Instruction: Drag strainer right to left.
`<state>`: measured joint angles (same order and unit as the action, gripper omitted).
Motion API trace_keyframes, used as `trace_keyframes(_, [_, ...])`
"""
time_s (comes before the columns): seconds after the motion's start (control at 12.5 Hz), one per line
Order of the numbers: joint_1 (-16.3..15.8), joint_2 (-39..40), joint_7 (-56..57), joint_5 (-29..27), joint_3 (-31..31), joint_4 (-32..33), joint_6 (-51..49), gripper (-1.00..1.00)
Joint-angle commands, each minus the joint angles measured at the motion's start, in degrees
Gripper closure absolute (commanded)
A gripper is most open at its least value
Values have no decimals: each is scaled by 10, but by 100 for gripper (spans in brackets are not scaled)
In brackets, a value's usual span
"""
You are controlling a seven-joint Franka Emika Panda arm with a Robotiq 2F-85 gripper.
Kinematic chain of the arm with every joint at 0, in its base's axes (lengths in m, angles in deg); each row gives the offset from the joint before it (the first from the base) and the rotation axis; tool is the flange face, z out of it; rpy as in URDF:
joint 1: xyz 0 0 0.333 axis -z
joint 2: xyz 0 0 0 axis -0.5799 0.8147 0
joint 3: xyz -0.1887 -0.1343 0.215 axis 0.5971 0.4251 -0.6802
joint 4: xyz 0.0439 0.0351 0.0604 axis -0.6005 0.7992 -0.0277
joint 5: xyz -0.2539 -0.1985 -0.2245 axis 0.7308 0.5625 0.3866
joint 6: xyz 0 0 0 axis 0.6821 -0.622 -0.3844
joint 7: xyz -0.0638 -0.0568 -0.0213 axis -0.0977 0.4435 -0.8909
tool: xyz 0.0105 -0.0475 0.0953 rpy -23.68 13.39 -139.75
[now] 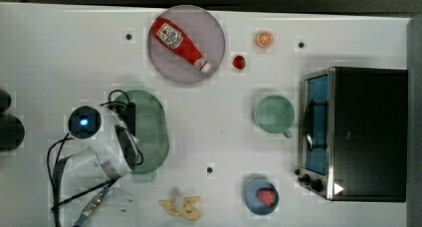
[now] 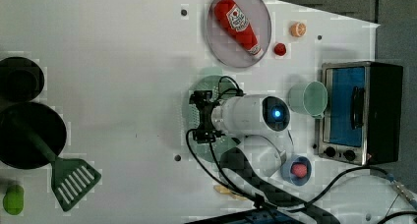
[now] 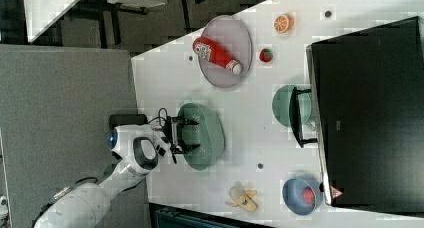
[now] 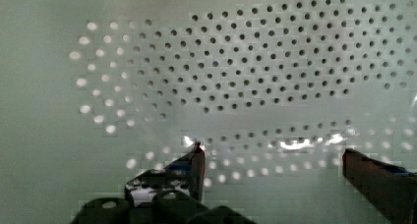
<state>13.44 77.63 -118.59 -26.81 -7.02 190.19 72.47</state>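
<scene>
One strainer (image 1: 149, 130), a pale mint-green oval of perforated plastic, lies on the white table (image 1: 50, 48), and every position below is taken from it. In the top view it sits below the grey plate (image 1: 214, 38) carrying the ketchup bottle (image 1: 180, 44), well apart to the top view's left of the green cup (image 1: 273, 114) and further still from the toaster oven (image 1: 368, 132); the peeled banana (image 1: 181, 205) lies near its lower end. The gripper (image 3: 191, 134) stands over the strainer's bowl, pointing down into it, with jaws spread almost to their full reach and nothing held between them. The wrist view confirms this: both fingertips (image 4: 196, 157) show close above the perforated floor with clear space between them. Assessment of handling: the strainer appears a thin, light, fairly stiff moulding with a smooth underside, so it should slide readily on the table and may skate or swing round if pushed off-centre. Recommended hold: either close on the raised rim wall at a long side, or press the fingers against the inner wall and pull, keeping the force low and central. The small rim tabs look too slight to rely upon. Contact is judged already made.
</scene>
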Motion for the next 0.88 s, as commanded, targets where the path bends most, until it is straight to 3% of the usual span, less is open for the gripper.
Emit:
trace_keyframes(0.08, [-39,16,-36,-20,-5,-32,-2,-100])
trace_keyframes(0.88, [-92,67,-48,-68,-5,-115,-1,-100])
